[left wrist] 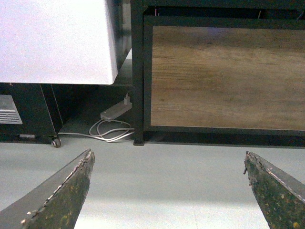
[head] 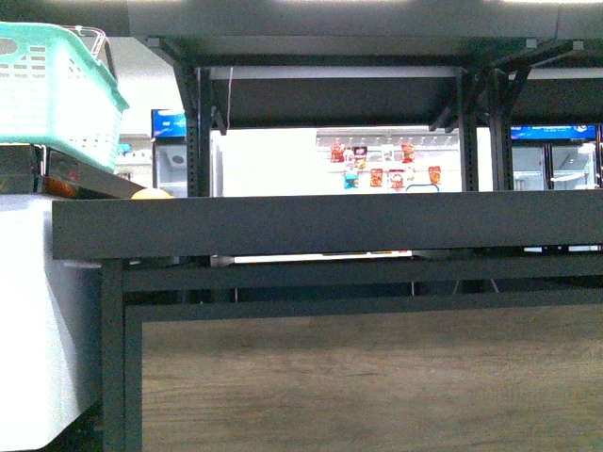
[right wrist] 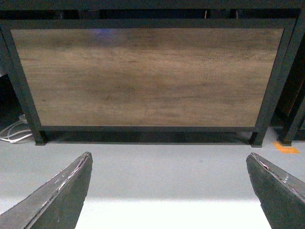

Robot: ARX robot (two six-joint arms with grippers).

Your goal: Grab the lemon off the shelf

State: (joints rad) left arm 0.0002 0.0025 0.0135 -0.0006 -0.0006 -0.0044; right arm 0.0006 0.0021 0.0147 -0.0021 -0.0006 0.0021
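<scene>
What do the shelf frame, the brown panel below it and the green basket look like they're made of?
The shelf frame looks like metal painted matte black: thin straight bars, holes punched in an upright. The panel looks like wood or wood-look laminate, with brown grain streaks; I cannot tell which. The basket looks like moulded plastic, mint green, with a regular slotted lattice.

Teal basket, white cable, grey floor
</scene>
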